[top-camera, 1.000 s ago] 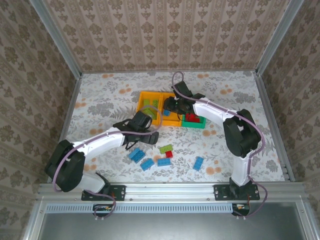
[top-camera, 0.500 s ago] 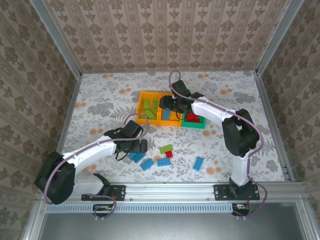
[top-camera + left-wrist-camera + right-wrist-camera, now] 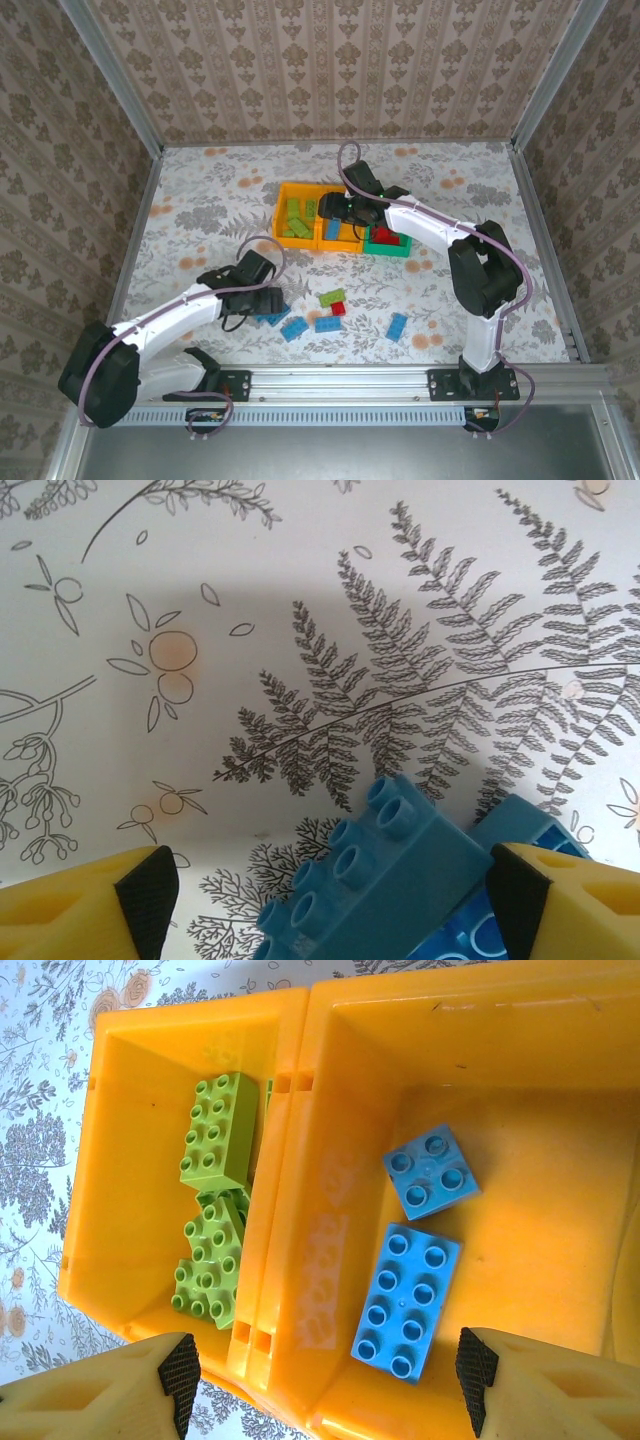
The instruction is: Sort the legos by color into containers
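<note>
My left gripper (image 3: pixel 268 299) is open and low over the table, with a blue brick (image 3: pixel 400 880) lying between its yellow fingers (image 3: pixel 80 910); a second blue brick (image 3: pixel 540 830) touches it on the right. My right gripper (image 3: pixel 337 208) hangs open above the containers, astride the wall between the two orange bins. The left orange bin (image 3: pixel 130 1080) holds lime green bricks (image 3: pixel 218 1130). Two blue bricks (image 3: pixel 405 1300) lie in the middle orange bin (image 3: pixel 560 1060). Red bricks (image 3: pixel 386 236) lie in the green bin (image 3: pixel 388 250).
Loose bricks lie near the front of the table: blue ones (image 3: pixel 293 328) (image 3: pixel 327 323) (image 3: pixel 397 326), a green one (image 3: pixel 332 297) and a red one (image 3: pixel 338 308). A metal frame (image 3: pixel 135 215) and patterned walls close in the table.
My left arm has pulled back from the bins toward the near left and come down over the blue bricks. My right gripper has barely moved above the orange bins.
</note>
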You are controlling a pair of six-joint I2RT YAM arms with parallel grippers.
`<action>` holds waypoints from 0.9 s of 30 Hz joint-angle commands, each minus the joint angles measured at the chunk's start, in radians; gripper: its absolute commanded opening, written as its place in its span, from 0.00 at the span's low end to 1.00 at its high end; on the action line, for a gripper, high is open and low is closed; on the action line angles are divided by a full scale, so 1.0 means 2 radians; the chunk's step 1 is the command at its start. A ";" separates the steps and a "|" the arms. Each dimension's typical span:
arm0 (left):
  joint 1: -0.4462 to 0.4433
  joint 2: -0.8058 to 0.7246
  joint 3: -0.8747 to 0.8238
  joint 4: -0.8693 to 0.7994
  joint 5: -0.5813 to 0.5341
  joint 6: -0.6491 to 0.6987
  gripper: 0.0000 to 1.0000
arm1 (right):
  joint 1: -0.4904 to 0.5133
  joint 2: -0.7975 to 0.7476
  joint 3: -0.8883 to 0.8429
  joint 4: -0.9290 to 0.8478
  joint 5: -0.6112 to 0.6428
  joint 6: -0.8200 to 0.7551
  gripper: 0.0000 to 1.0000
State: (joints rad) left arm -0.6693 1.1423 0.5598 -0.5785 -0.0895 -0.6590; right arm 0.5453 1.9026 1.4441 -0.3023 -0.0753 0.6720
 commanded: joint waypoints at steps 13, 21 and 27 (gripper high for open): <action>0.038 -0.028 -0.031 0.000 0.012 -0.040 0.82 | 0.000 -0.014 -0.011 -0.006 0.005 -0.001 0.72; 0.039 -0.040 -0.037 0.010 0.027 -0.037 0.74 | -0.001 -0.019 -0.016 -0.008 0.008 -0.002 0.73; 0.037 -0.018 -0.041 0.030 0.041 -0.035 0.64 | 0.000 -0.022 -0.018 -0.008 0.008 -0.002 0.73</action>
State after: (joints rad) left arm -0.5983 1.0878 0.4892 -0.5335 -0.0292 -0.7219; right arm 0.5453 1.9018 1.4193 -0.3027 -0.0753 0.6727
